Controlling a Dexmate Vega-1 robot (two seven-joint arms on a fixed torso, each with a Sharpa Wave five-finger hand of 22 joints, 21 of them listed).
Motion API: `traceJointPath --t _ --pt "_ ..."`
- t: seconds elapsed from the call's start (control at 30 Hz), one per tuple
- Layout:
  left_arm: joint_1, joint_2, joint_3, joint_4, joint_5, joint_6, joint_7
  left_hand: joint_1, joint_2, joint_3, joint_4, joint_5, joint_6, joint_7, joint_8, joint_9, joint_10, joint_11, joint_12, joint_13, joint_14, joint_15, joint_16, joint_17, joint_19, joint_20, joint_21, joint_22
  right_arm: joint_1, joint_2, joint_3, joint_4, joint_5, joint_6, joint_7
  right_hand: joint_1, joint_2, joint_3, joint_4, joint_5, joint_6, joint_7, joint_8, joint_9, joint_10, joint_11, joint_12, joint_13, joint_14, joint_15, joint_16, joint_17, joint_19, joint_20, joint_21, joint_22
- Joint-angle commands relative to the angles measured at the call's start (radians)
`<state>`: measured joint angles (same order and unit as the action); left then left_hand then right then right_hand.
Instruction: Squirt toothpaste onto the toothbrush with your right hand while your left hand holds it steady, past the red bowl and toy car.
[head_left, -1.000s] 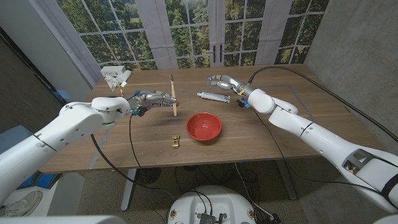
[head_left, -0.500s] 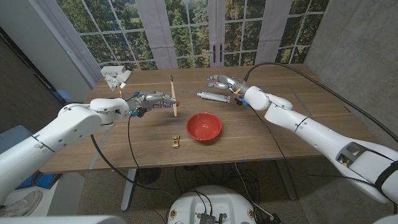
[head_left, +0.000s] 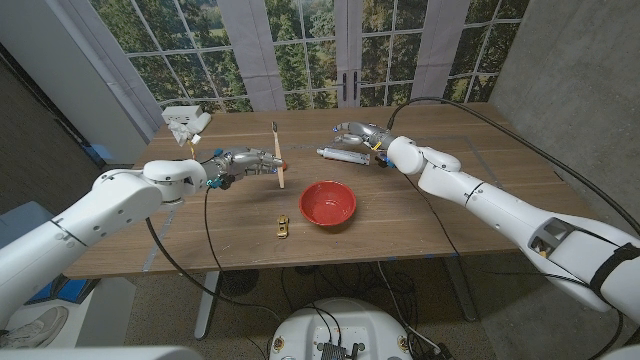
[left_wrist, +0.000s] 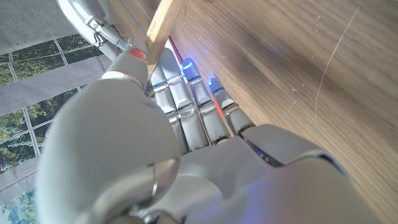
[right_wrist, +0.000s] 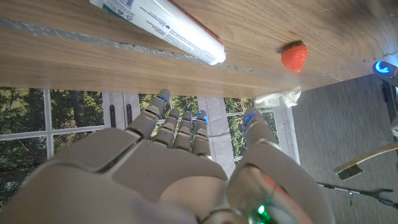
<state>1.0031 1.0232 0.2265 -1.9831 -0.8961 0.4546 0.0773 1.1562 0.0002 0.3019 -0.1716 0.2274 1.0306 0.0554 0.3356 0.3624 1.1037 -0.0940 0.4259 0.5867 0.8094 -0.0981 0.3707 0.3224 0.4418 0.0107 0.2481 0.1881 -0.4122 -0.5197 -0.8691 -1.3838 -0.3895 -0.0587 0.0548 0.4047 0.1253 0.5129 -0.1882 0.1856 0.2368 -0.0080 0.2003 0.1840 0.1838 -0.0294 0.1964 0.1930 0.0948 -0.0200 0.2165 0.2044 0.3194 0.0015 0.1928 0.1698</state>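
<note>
My left hand (head_left: 248, 160) grips a wooden toothbrush (head_left: 279, 152) by its handle and holds it above the table's left part, with the bristle end toward the windows. The handle (left_wrist: 163, 22) runs up past my left hand's fingers (left_wrist: 186, 106) in the left wrist view. A white toothpaste tube (head_left: 343, 155) lies on the table behind the red bowl (head_left: 328, 203). My right hand (head_left: 357, 133) hovers just beyond the tube, fingers spread and holding nothing. The tube (right_wrist: 168, 28) lies ahead of my right hand's fingertips (right_wrist: 180, 121) in the right wrist view. The yellow toy car (head_left: 283, 227) sits left of the bowl.
A crumpled white object (head_left: 186, 122) lies at the table's far left corner. A small red strawberry (right_wrist: 293, 55) sits on the table by my left hand's fingertips. Windows and doors stand behind the far edge, and a concrete wall is on the right.
My right hand has edged a little left over the far side of the tube as its arm swung inward. My left hand and the toothbrush have hardly moved.
</note>
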Motion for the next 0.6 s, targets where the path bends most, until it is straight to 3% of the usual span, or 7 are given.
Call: traceJointPath --t 0.03,0.23,0.6 --pt "0.003 0.003 -0.003 0.009 -0.005 -0.013 -0.004 0.126 0.119 -0.005 -0.002 0.005 0.003 0.002 -0.006 0.003 0.066 -0.057 0.004 0.002 0.008 -0.142 -0.001 0.005 0.004 -0.002 0.006 0.006 0.050 0.031 -0.063 0.057 -0.086 -0.042 -0.020 0.044 -0.006 0.011 -0.005 0.004 -0.002 -0.007 -0.002 0.004 0.004 -0.016 -0.001 0.006 0.003 -0.014 -0.002 0.000 0.003 -0.005 0.003 0.003" --pt "0.002 0.002 -0.003 0.014 -0.007 -0.016 -0.005 0.127 0.120 -0.006 -0.002 0.006 0.003 0.003 -0.008 0.003 0.065 -0.054 0.003 0.003 0.007 -0.142 -0.002 0.005 0.006 -0.003 0.007 0.006 0.070 0.052 -0.095 0.069 -0.130 -0.105 -0.008 0.072 -0.014 0.015 -0.006 0.003 -0.004 -0.011 -0.001 0.004 0.005 -0.019 0.000 0.006 0.004 -0.020 -0.003 -0.001 0.005 -0.007 0.004 0.003" --pt "0.004 0.003 -0.004 0.021 -0.009 -0.021 -0.007 0.128 0.120 -0.008 -0.002 0.007 0.004 0.004 -0.010 0.005 0.066 -0.056 0.001 0.003 0.007 -0.142 -0.003 0.005 0.009 -0.003 0.009 0.007 0.104 0.079 -0.136 0.120 -0.153 -0.121 0.006 0.104 -0.023 0.017 -0.003 0.001 -0.021 -0.014 -0.005 0.005 0.008 -0.022 0.001 0.006 0.002 -0.023 -0.003 -0.002 0.004 -0.011 0.003 0.003"
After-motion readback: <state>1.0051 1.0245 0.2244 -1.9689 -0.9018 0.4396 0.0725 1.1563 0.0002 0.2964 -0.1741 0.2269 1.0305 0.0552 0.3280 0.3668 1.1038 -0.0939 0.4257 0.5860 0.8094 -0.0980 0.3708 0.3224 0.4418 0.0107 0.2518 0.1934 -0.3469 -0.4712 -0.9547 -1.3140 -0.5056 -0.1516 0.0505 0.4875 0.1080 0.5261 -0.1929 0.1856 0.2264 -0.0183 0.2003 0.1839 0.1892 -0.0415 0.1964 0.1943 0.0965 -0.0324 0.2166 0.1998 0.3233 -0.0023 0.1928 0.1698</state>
